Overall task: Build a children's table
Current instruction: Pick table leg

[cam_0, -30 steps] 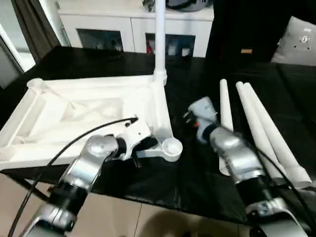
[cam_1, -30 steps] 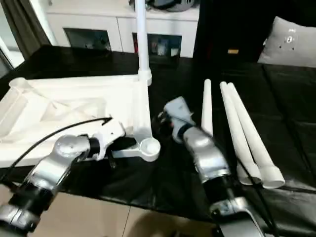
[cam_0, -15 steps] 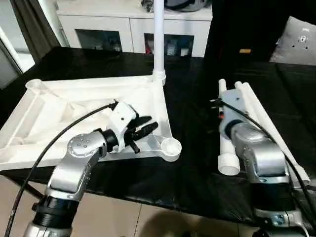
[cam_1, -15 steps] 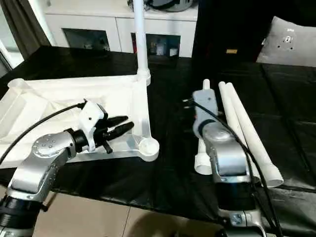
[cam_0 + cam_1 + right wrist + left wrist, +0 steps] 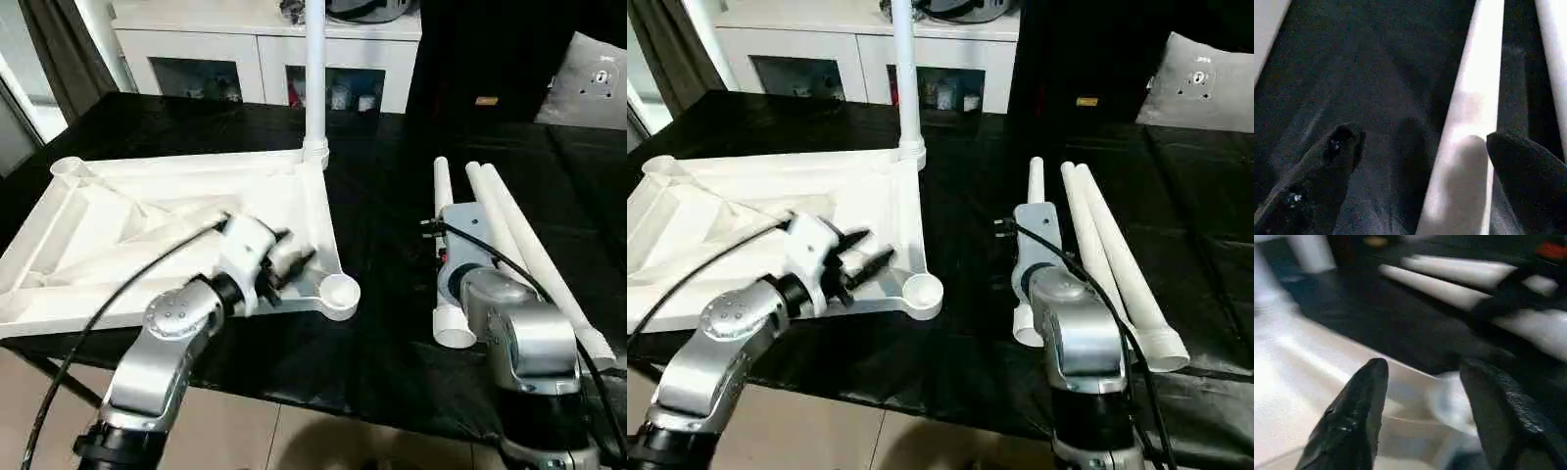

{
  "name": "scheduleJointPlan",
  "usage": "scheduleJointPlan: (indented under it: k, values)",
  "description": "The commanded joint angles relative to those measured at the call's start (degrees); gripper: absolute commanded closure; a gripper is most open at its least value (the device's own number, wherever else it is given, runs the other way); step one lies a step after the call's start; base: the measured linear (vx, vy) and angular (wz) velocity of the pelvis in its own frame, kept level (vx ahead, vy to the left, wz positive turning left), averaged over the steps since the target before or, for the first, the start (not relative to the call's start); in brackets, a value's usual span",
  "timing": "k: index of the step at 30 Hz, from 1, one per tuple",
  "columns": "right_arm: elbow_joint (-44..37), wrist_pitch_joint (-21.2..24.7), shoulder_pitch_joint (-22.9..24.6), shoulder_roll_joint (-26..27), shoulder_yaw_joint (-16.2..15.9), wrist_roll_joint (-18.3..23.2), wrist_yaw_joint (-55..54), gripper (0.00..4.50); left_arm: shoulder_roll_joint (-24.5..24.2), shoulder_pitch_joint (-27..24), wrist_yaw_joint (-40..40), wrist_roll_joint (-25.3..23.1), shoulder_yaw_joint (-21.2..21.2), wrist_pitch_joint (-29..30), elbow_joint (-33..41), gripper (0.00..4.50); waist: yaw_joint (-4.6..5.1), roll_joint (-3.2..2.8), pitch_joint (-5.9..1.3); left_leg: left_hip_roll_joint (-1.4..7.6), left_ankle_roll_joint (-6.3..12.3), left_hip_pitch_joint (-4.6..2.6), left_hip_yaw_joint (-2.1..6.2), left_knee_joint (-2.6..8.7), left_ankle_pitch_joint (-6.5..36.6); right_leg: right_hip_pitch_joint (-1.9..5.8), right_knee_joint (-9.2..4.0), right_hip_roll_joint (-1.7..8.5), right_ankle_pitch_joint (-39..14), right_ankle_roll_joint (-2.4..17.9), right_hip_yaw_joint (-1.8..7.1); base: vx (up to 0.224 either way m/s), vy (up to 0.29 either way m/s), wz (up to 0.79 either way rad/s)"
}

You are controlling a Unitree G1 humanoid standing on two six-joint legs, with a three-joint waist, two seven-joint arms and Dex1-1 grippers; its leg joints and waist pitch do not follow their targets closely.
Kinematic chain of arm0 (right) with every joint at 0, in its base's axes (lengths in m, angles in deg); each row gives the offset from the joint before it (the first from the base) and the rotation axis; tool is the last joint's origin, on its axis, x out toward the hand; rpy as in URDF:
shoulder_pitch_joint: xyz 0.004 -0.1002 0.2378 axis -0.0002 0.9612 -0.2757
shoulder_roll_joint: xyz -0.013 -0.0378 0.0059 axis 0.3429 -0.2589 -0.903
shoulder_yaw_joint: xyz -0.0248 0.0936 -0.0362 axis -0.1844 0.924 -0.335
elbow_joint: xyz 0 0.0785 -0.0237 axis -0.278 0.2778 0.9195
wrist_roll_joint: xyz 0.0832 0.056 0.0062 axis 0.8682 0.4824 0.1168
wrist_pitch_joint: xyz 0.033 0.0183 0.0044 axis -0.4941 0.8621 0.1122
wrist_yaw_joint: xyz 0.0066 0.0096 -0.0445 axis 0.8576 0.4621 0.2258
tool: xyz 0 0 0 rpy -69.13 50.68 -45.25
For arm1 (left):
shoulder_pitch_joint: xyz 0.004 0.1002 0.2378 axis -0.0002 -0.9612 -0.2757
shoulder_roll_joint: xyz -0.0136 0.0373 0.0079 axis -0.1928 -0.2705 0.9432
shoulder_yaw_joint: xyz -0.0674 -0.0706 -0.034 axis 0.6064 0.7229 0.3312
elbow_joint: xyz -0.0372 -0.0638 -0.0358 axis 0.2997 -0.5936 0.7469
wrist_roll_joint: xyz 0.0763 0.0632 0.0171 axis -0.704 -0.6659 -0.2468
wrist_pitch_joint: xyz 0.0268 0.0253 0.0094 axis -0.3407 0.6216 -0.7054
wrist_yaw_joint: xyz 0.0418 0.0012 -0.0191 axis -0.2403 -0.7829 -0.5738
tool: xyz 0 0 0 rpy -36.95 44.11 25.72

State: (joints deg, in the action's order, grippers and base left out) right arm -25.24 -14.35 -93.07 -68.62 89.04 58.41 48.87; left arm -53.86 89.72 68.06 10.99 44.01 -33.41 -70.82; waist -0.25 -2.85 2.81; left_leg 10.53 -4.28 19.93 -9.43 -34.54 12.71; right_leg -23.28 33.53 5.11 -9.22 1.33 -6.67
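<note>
The white table top [image 5: 127, 211] lies ribbed side up on the black table. One white leg [image 5: 315, 78] stands upright in its far right corner socket. The near right corner socket [image 5: 340, 292] is empty. My left gripper [image 5: 294, 258] hovers open just left of that socket, its fingers [image 5: 1359, 401] spread over the rim. Three more legs lie side by side on the right. My right gripper [image 5: 1421, 137] is open, with its fingers either side of the leftmost lying leg [image 5: 443, 191]. The other two legs [image 5: 558, 294] lie just to the right of it.
A white cabinet with dark glass doors [image 5: 265, 59] stands behind the black table [image 5: 382, 235]. A grey cushion [image 5: 600, 78] sits at the back right. The table's near edge runs just below both forearms.
My right arm swung from the table's middle to above the leftmost lying leg. My left gripper rose from the top's near edge and now points at the near right socket.
</note>
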Motion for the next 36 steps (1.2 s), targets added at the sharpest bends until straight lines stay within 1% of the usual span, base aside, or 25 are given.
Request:
scheduleJointPlan:
  k: [1, 2, 3, 4, 6, 8, 9, 10, 12, 14, 16, 17, 19, 20, 21, 22, 24, 27, 28, 29, 31, 32, 33, 34, 36]
  values:
    - [1.2, 2.04, -0.79, -0.3, 0.67, 0.19, -0.2, 0.0, -2.49, -0.43, 4.47, 1.62, -1.61, 2.04, 2.36, 1.44, -0.08, 0.81, -3.49, 1.68, 1.1, 0.28, 0.41, 4.08, 5.44, 3.36, -3.76, 2.83, -16.82, 6.77, 3.51, 0.0, 0.0, 0.0]
    - [1.99, 2.06, -1.12, -0.54, 1.06, 0.28, -0.28, 0.0, -3.82, -0.35, 6.28, 2.12, -2.32, 2.77, 2.94, 1.31, -0.28, 0.65, -3.55, 1.74, 0.98, 0.25, 0.46, 4.15, 4.75, 3.38, -3.49, 2.93, -16.09, 7.15, 3.56, 0.0, 0.0, 0.0]
    - [2.93, 2.03, -1.53, -0.79, 1.48, 0.4, -0.3, 0.0, -5.09, -0.01, 7.9, 2.14, -2.97, 2.8, 3.09, 1.19, -0.25, 0.71, -3.55, 1.74, 0.92, 0.28, 0.41, 4.1, 4.49, 3.36, -3.35, 2.89, -15.55, 7.26, 3.57, 0.0, 0.0, 0.0]
    - [4.05, 1.93, -1.98, -1.27, 1.67, 0.34, -0.28, 0.0, -6.09, 0.43, 9.07, 1.95, -3.38, 2.71, 2.91, 1.07, -0.27, 0.64, -3.54, 1.74, 0.76, 0.19, 0.49, 4.15, 4.4, 3.38, -3.23, 2.86, -15.31, 7.43, 3.57, 0.0, 0.0, 0.0]
    - [6.41, 1.47, -3.31, -2.48, 2.27, 0.27, -0.23, 0.0, -7.56, 1.56, 10.93, 1.47, -4.12, 1.6, 1.72, 1.01, -0.17, 0.81, -3.41, 1.59, 0.44, 0.11, 0.34, 4.12, 5.15, 3.43, -3.39, 2.82, -16.19, 7.45, 3.62, 0.0, 0.0, 0.0]
    - [7.35, 2.44, -3.96, -3.21, 2.21, 0.54, 0.32, 0.0, -7.7, 1.76, 11.35, 1.62, -4.26, 1.35, 1.24, 0.93, -0.15, 0.85, -3.48, 1.51, 0.41, 0.2, 0.29, 4.02, 4.64, 3.57, -3.32, 2.88, -15.95, 7.58, 3.74, 0.0, 0.0, 0.0]
    - [8.14, 3.03, -4.31, -3.47, 2.43, 0.77, 0.6, 0.0, -7.9, 1.95, 11.72, 1.91, -4.57, 1.44, 0.87, 0.78, -0.1, 0.99, -3.44, 1.51, 0.44, 0.29, 0.3, 4.02, 4.58, 3.62, -3.28, 2.86, -15.91, 7.63, 3.75, 0.0, 0.0, 0.0]
    - [8.23, 3.08, -4.34, -3.48, 2.47, 0.8, 0.63, 0.0, -7.91, 1.97, 11.75, 1.93, -4.6, 1.44, 0.83, 0.68, -0.13, 1.0, -3.45, 1.49, 0.46, 0.3, 0.32, 4.01, 4.64, 3.67, -3.23, 2.88, -16.04, 7.64, 3.78, 0.0, 0.0, 0.0]
    - [9.81, 4.9, -4.52, -4.17, 2.32, 1.62, 1.9, 0.0, -7.86, 2.27, 12.23, 2.24, -5.21, 1.37, -0.3, 0.63, -0.17, 1.21, -3.41, 1.34, 0.71, 0.25, 0.2, 3.95, 5.3, 3.63, -3.46, 2.87, -18.18, 7.15, 3.83, 0.0, 0.0, 0.0]
    - [10.22, 5.77, -4.37, -4.48, 2.25, 1.98, 2.37, 0.0, -7.76, 2.49, 12.28, 2.28, -5.62, 1.19, -0.89, 0.34, -0.23, 1.21, -3.39, 1.33, 0.62, 0.17, 0.14, 3.89, 5.8, 3.52, -3.71, 2.86, -19.97, 6.47, 3.82, 0.0, 0.0, 0.0]
    - [10.5, 6.66, -4.28, -4.37, 2.79, 2.56, 2.77, 0.0, -7.54, 2.7, 12.11, 2.1, -5.99, 0.82, -1.47, 0.2, -0.2, 1.22, -3.33, 1.3, 0.5, 0.1, 0.18, 3.93, 6.2, 3.47, -3.85, 2.8, -21.41, 5.81, 3.78, 0.0, 0.0, 0.0]
    - [10.91, 7.14, -4.29, -4.25, 3.33, 3.06, 2.95, 0.0, -7.36, 2.87, 12.1, 1.92, -6.2, 0.54, -1.89, 0.14, -0.18, 1.46, -3.33, 1.34, 0.62, 0.09, 0.23, 3.96, 6.5, 3.47, -3.93, 2.86, -22.37, 5.45, 3.76, 0.0, 0.0, 0.0]
    - [11.47, 7.44, -4.34, -4.22, 3.83, 3.57, 3.17, 0.29, -7.11, 3.0, 12.09, 1.73, -6.4, 0.3, -2.26, 0.04, -0.18, 1.53, -3.39, 1.38, 0.57, 0.01, 0.2, 3.92, 6.46, 3.34, -3.98, 2.84, -22.8, 5.27, 3.74, 0.0, 0.0, 0.0]
    - [11.81, 7.82, -4.4, -4.26, 4.08, 3.97, 3.52, 0.36, -6.92, 3.08, 11.98, 1.6, -6.51, 0.21, -2.44, 0.02, -0.15, 1.71, -3.4, 1.41, 0.61, 0.04, 0.17, 3.91, 6.31, 3.3, -4.02, 2.82, -22.6, 5.25, 3.75, 0.0, 0.0, 0.0]
    - [12.25, 8.63, -4.25, -4.71, 3.87, 4.81, 4.66, 0.39, -6.63, 3.21, 11.69, 1.48, -6.67, 0.08, -2.7, 0.0, -0.16, 1.62, -3.35, 1.4, 0.53, 0.08, 0.19, 3.95, 6.17, 3.28, -3.99, 2.77, -22.23, 5.29, 3.74, 0.0, 0.0, 0.0]
    - [12.25, 8.63, -4.25, -4.71, 3.87, 4.81, 4.66, 0.48, -6.63, 3.21, 11.69, 1.48, -6.67, 0.08, -2.7, 0.0, -0.11, 1.77, -3.39, 1.39, 0.5, 0.08, 0.18, 3.93, 6.16, 3.29, -4.01, 2.73, -22.12, 5.25, 3.74, 0.0, 0.0, 0.0]
    - [12.43, 9.21, -3.63, -5.06, 3.42, 5.17, 5.42, 0.73, -6.34, 3.36, 11.22, 1.41, -6.89, -0.15, -2.99, 0.0, -0.15, 1.78, -3.54, 1.49, 0.39, 0.07, 0.26, 3.96, 6.07, 3.38, -3.85, 2.75, -21.02, 5.44, 3.74, 0.0, 0.0, 0.0]
    - [12.62, 9.52, -3.26, -5.03, 3.47, 5.59, 5.65, 0.87, -6.32, 3.41, 10.7, 1.18, -6.98, -0.55, -3.06, 0.0, -0.17, 1.96, -3.59, 1.53, 0.3, 0.13, 0.26, 3.99, 6.15, 3.45, -3.69, 2.77, -19.92, 5.99, 3.8, 0.0, 0.0, 0.0]
    - [12.67, 9.53, -3.25, -5.04, 3.49, 5.67, 5.65, 1.0, -6.35, 3.43, 10.58, 1.07, -6.99, -0.64, -3.06, 0.0, -0.19, 2.0, -3.6, 1.5, 0.38, 0.14, 0.24, 3.96, 6.18, 3.45, -3.72, 2.79, -19.91, 6.12, 3.82, 0.0, 0.0, 0.0]
    - [12.83, 9.43, -3.19, -5.08, 3.47, 5.77, 5.54, 1.24, -6.45, 3.48, 10.24, 0.83, -6.96, -0.85, -2.97, 0.0, -0.22, 2.07, -3.61, 1.51, 0.44, 0.13, 0.23, 3.96, 6.03, 3.46, -3.71, 2.78, -19.86, 6.2, 3.83, 0.0, 0.0, 0.0]
    - [13.02, 9.35, -3.19, -5.15, 3.39, 5.96, 5.68, 1.28, -6.44, 3.44, 9.84, 0.71, -6.7, -0.74, -2.8, 0.0, -0.23, 2.05, -3.56, 1.51, 0.36, 0.07, 0.2, 3.97, 6.34, 3.4, -3.79, 2.77, -20.5, 6.13, 3.81, 0.0, 0.0, 0.0]
    - [13.12, 9.38, -3.22, -5.19, 3.3, 6.06, 5.87, 1.46, -6.47, 3.47, 9.69, 0.68, -6.55, -0.6, -2.7, 0.0, -0.24, 1.93, -3.57, 1.49, 0.26, 0.08, 0.21, 3.97, 6.46, 3.4, -3.81, 2.77, -20.83, 6.02, 3.81, 0.0, 0.0, 0.0]
    - [13.12, 9.38, -3.22, -5.19, 3.3, 6.06, 5.87, 1.59, -6.47, 3.47, 9.69, 0.68, -6.55, -0.6, -2.7, 0.0, -0.21, 1.96, -3.55, 1.51, 0.2, 0.05, 0.22, 3.98, 6.67, 3.37, -3.87, 2.75, -21.05, 5.96, 3.79, 0.0, 0.0, 0.0]
    - [13.15, 9.43, -3.24, -5.22, 3.22, 6.16, 5.99, 1.67, -6.57, 3.55, 9.68, 0.74, -6.38, -0.43, -2.54, 0.0, -0.22, 1.89, -3.55, 1.5, 0.13, 0.02, 0.24, 3.99, 6.92, 3.34, -3.91, 2.77, -21.38, 5.84, 3.78, 0.0, 0.0, 0.0]
    - [13.24, 9.23, -3.25, -5.24, 3.27, 6.4, 6.16, 1.72, -6.97, 3.77, 9.68, 1.22, -5.79, 0.14, -1.91, 0.0, -0.19, 2.01, -3.53, 1.45, 0.05, -0.02, 0.2, 3.97, 7.37, 3.3, -4.06, 2.72, -22.07, 5.61, 3.74, 0.0, 0.0, 0.0]
